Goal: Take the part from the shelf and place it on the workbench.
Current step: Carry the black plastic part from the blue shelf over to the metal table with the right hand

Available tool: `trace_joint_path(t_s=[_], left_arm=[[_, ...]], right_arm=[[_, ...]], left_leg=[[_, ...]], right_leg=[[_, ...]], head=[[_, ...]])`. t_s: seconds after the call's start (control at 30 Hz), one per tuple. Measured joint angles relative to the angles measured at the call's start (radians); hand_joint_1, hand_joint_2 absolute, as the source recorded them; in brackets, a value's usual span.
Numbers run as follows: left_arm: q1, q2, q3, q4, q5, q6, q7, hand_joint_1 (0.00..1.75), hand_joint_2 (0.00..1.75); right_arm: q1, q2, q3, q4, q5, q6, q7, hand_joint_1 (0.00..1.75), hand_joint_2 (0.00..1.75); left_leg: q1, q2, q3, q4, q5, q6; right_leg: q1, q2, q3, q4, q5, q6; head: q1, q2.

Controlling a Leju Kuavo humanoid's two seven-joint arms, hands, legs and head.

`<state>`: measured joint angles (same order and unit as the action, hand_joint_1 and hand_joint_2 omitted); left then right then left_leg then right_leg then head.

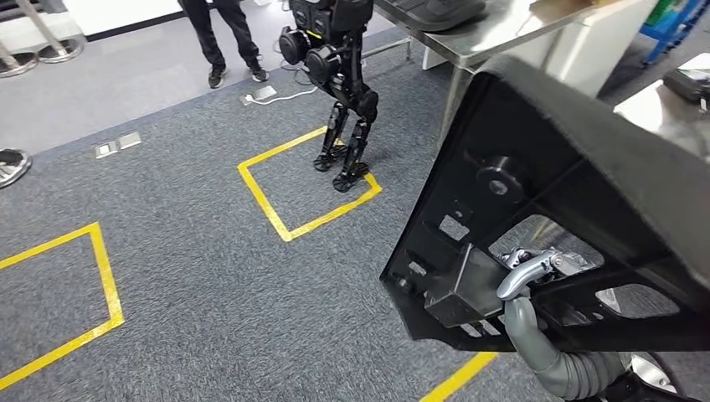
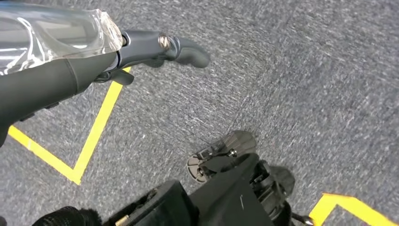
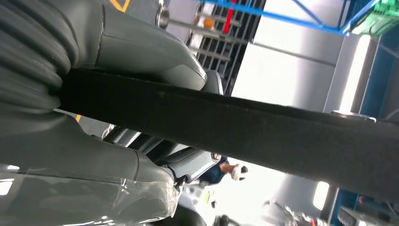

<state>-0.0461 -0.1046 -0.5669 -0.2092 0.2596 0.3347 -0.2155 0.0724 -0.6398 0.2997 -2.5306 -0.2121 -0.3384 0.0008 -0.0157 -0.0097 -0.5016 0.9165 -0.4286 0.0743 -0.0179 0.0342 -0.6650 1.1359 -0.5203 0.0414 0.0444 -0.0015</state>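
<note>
The right hand (image 1: 536,272) grasps a large black moulded plastic part (image 1: 544,209), a flat panel with ribs, cut-out windows and a felt-like fabric edge. In the head view its pale silver fingers (image 1: 523,276) curl through one of the cut-outs and hook over a rib, while the grey ribbed wrist cover rises from the lower edge of the picture beneath the panel. The part is held up in the air, tilted, on the right side of the view, above the grey carpet floor (image 1: 192,276); it touches no bench or shelf. In the right wrist view the thick grey thumb (image 3: 141,47) lies on one side of the part's dark fabric edge (image 3: 263,127) and the rest of the hand on the other, so the edge is clamped between them.

The left hand (image 2: 155,49) hangs low over the carpet. Its dark grey fingers (image 2: 188,52) are stretched out, barely curled, and hold nothing; it is released.

Yellow tape squares (image 1: 306,188) mark the carpet. Another black legged robot (image 1: 335,92) stands on one square's edge, and a person's dark trousered legs (image 1: 222,38) stand beyond it. A steel-topped bench (image 1: 502,25) lies at the upper right, behind the held part, with a dark object resting on it.
</note>
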Motion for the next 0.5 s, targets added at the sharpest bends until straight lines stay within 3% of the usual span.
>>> trace_joint_path(t_s=[0.07,0.1,0.13,0.17,0.2,0.27,0.3,0.37,0.43,0.5], left_arm=[[0.002,0.0,0.0,0.0,0.001,0.0,0.0,0.0,1.75],[0.002,-0.001,0.0,0.0,0.001,0.0,0.001,0.0,1.75],[0.002,-0.001,0.0,0.0,0.001,-0.001,0.002,0.0,1.75],[0.002,-0.001,0.0,0.0,0.001,-0.001,0.003,0.0,1.75],[0.002,-0.001,0.0,0.0,0.001,-0.002,0.004,0.0,1.75],[0.003,0.0,0.0,0.0,0.0,-0.002,0.005,0.0,1.75],[0.003,0.0,0.0,0.0,0.0,-0.002,0.005,0.0,1.75],[0.003,0.0,0.0,0.0,-0.001,-0.002,0.006,0.0,1.75],[0.001,0.0,0.0,0.0,-0.001,-0.002,0.006,0.0,1.75],[-0.003,-0.001,0.0,0.0,-0.001,-0.002,0.006,0.0,1.75]], right_arm=[[0.001,0.0,0.0,0.0,0.0,0.0,0.0,1.75,1.75],[0.001,0.0,0.001,0.0,-0.001,0.0,0.0,1.75,1.75],[0.001,0.0,0.001,0.0,-0.001,0.0,0.0,1.75,1.75],[0.0,0.0,0.001,0.0,-0.001,0.0,0.0,1.75,1.75],[-0.001,0.0,0.001,0.0,-0.001,0.0,0.0,1.75,1.75],[-0.003,0.001,0.001,0.001,-0.001,0.0,0.0,1.75,1.75],[-0.003,0.001,0.001,0.001,-0.001,0.0,0.0,1.75,1.75],[-0.003,0.002,0.001,0.001,-0.001,0.0,-0.001,1.75,1.75],[-0.005,0.002,0.001,0.001,-0.001,0.0,-0.001,1.75,1.75],[-0.007,0.002,0.001,0.001,-0.001,0.0,-0.001,1.75,1.75]], left_leg=[[0.001,0.03,-0.002,0.001,0.0,0.0],[0.002,0.045,-0.002,0.001,-0.001,-0.002],[0.005,0.059,-0.002,0.002,-0.003,-0.004],[0.007,0.072,-0.001,0.006,-0.006,-0.009],[0.007,0.083,-0.002,0.011,-0.011,-0.016],[0.004,0.103,-0.002,0.026,-0.022,-0.031],[0.002,0.112,-0.003,0.03,-0.026,-0.036],[0.004,0.125,-0.002,0.034,-0.031,-0.042],[0.012,0.091,-0.017,0.074,-0.062,-0.051],[0.016,0.038,-0.069,0.196,-0.131,-0.059]], right_leg=[[-0.004,-0.017,-0.047,0.111,-0.043,0.009],[-0.006,-0.021,-0.047,0.121,-0.04,0.014],[-0.009,-0.027,-0.026,0.089,-0.019,0.019],[-0.012,-0.043,0.012,0.024,0.012,0.026],[-0.013,-0.07,0.054,-0.05,0.036,0.032],[-0.011,-0.103,0.104,-0.143,0.06,0.024],[-0.009,-0.103,0.107,-0.153,0.06,0.016],[-0.006,-0.077,0.101,-0.152,0.063,-0.003],[-0.007,-0.057,0.097,-0.153,0.069,-0.016],[-0.006,-0.037,0.093,-0.153,0.073,-0.023]], head=[[0.0,0.0],[0.0,0.0],[0.0,0.0],[0.0,0.0],[0.001,0.0],[-0.001,0.0],[-0.001,0.0],[-0.002,0.0],[-0.003,0.0],[-0.003,0.0]])
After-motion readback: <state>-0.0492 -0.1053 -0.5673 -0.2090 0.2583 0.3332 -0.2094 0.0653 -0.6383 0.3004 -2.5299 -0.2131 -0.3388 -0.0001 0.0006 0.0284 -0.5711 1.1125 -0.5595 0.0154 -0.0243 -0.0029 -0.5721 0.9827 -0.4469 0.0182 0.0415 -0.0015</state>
